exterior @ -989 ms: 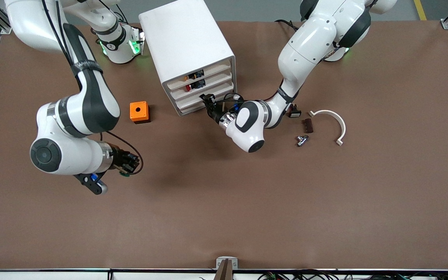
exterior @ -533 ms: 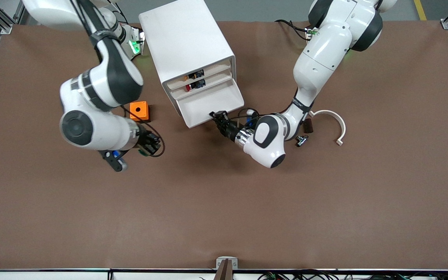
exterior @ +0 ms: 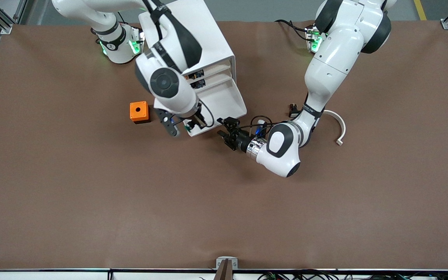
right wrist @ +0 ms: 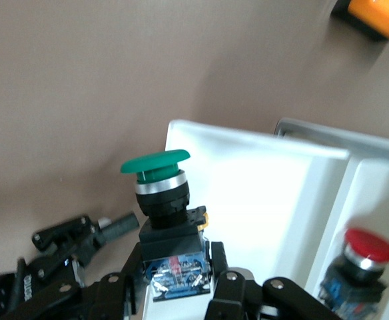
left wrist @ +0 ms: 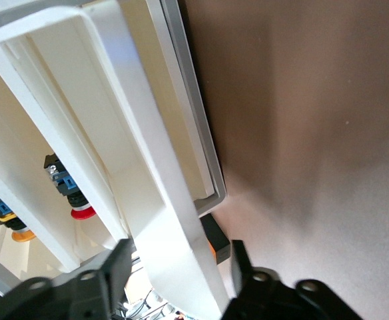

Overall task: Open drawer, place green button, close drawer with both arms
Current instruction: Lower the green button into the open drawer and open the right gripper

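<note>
Front view: the drawer (exterior: 224,103) stands pulled out of the white cabinet (exterior: 185,42), and the right gripper (exterior: 194,123) hangs over its front corner with the button (exterior: 188,128) in its jaws. The left gripper (exterior: 226,133) sits low, just beside the drawer's front lip at the left arm's end, jaws apart and empty. The risk, as I judge it: a release this near the rim could drop the button onto the tabletop (exterior: 224,202), or the 2 grippers could clash.

Left wrist view: the drawer's white front wall (left wrist: 158,200) lies between the spread fingers (left wrist: 108,267), not clamped.

Right wrist view: the button (right wrist: 162,193) has a round green cap, a black collar and a blue-grey base, clamped upright by its base over the drawer's edge (right wrist: 248,143). A red-capped button (right wrist: 364,253) sits in another compartment.
</note>
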Controlling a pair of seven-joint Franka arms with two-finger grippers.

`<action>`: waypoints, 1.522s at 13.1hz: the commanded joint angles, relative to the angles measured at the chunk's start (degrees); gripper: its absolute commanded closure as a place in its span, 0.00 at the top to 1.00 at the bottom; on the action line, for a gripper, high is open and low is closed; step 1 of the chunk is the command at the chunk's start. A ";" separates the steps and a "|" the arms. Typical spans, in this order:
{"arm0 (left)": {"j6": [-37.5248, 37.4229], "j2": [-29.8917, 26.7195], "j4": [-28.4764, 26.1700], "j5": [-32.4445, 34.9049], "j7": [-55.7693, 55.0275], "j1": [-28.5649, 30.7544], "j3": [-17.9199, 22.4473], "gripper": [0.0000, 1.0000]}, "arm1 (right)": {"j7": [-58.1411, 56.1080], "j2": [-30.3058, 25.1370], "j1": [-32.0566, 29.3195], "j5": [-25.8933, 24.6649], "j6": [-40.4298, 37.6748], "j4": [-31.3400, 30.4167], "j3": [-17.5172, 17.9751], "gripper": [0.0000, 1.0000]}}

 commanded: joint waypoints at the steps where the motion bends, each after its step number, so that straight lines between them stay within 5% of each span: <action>1: -1.02 -2.02 0.88 3.70 0.63 1.10 0.27 0.99 | 5.91 -0.74 3.45 -3.45 7.22 -5.61 -0.77 0.01; 8: -1.55 -8.69 4.39 32.33 8.43 9.72 -0.34 0.99 | 13.40 2.87 7.24 -5.14 17.80 -8.88 -0.94 0.07; 11: -1.38 -11.07 4.39 34.74 13.17 12.00 0.01 0.99 | 12.89 2.88 6.11 -4.88 16.15 -8.36 -0.86 0.65; 12: -1.38 -11.52 4.39 35.62 15.81 12.35 0.01 0.99 | 12.09 2.88 5.75 -4.88 13.52 -7.66 -0.85 0.92; 13: -1.38 -12.30 4.39 37.28 18.79 12.53 0.01 0.99 | 10.35 2.61 5.66 -4.88 10.80 -6.34 -0.94 1.00; 17: -0.94 -12.40 4.39 42.74 34.24 12.89 0.27 1.00 | 5.35 0.51 -0.12 -5.84 -1.07 4.63 -1.47 1.00; 20: 0.55 -12.40 4.39 47.05 46.92 12.09 -0.43 0.99 | -16.39 -2.48 -9.60 -6.37 -10.73 9.74 -2.26 1.00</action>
